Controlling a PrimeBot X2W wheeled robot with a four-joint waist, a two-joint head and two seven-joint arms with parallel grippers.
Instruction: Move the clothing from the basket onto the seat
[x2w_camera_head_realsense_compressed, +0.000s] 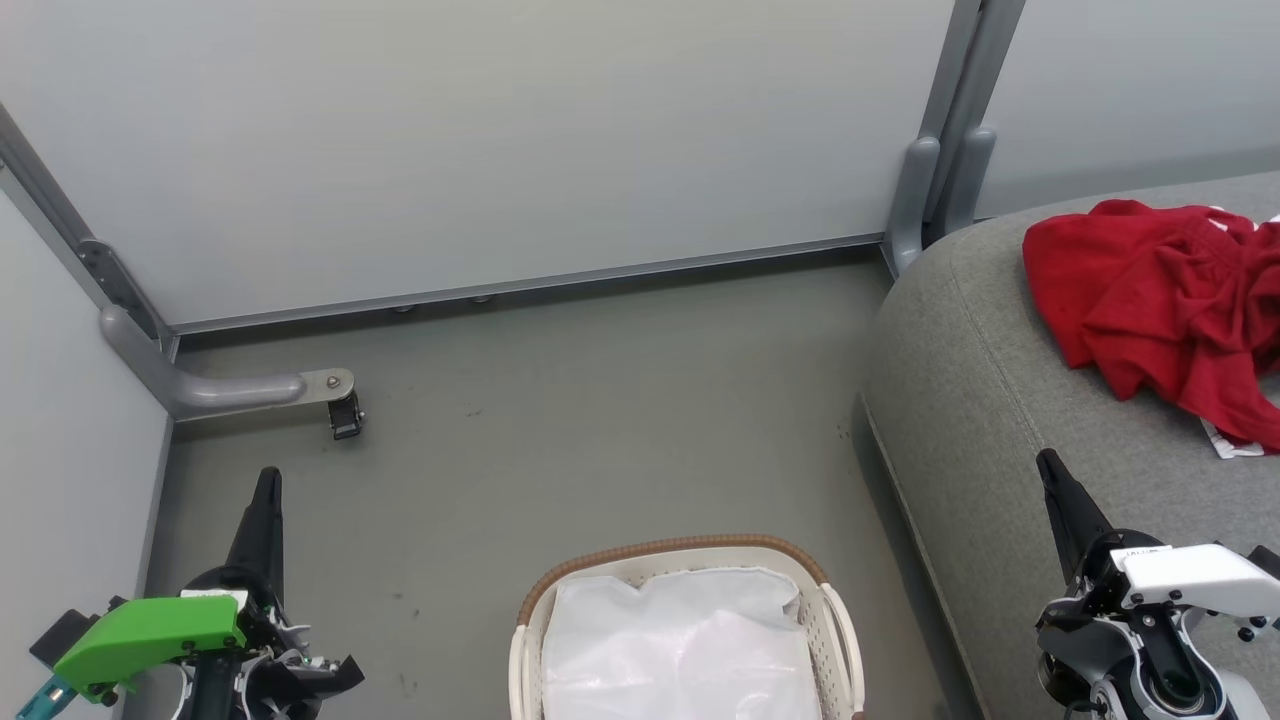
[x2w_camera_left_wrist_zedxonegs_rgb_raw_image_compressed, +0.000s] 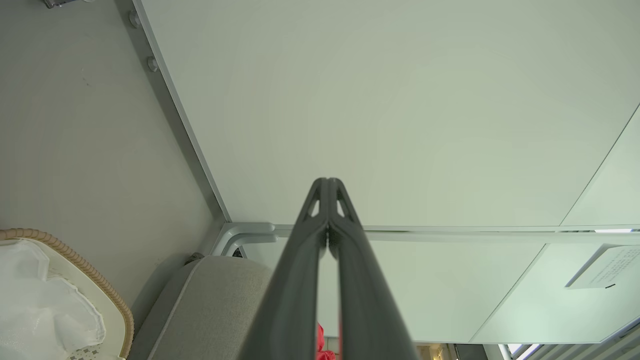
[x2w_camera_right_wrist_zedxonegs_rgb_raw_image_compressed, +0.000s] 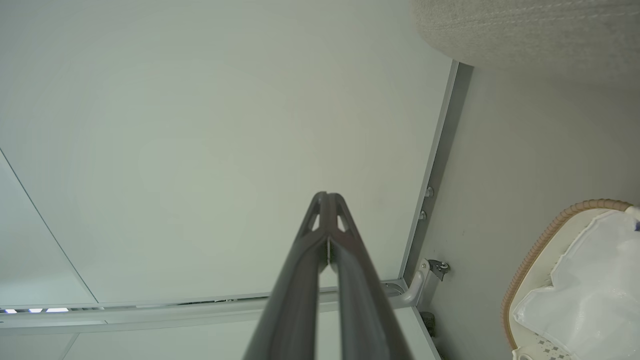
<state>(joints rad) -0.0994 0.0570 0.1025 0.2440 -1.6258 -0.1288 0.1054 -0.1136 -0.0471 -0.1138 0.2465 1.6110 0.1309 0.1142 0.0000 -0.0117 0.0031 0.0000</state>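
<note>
I hold my left gripper (x2w_camera_head_realsense_compressed: 268, 478) and right gripper (x2w_camera_head_realsense_compressed: 1047, 462) clenched, empty, because the red fabric clothing (x2w_camera_head_realsense_compressed: 1150, 290) lies on the grey upholstered seat (x2w_camera_head_realsense_compressed: 960, 420).

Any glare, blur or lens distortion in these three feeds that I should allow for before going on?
Head view: even soft light, sharp; white liner in the basket nearly washed out, red clothing on the seat clear. Left wrist view: wall rail slightly bowed, left gripper close and soft. Right wrist view: likewise, right gripper soft; no glare.
</note>
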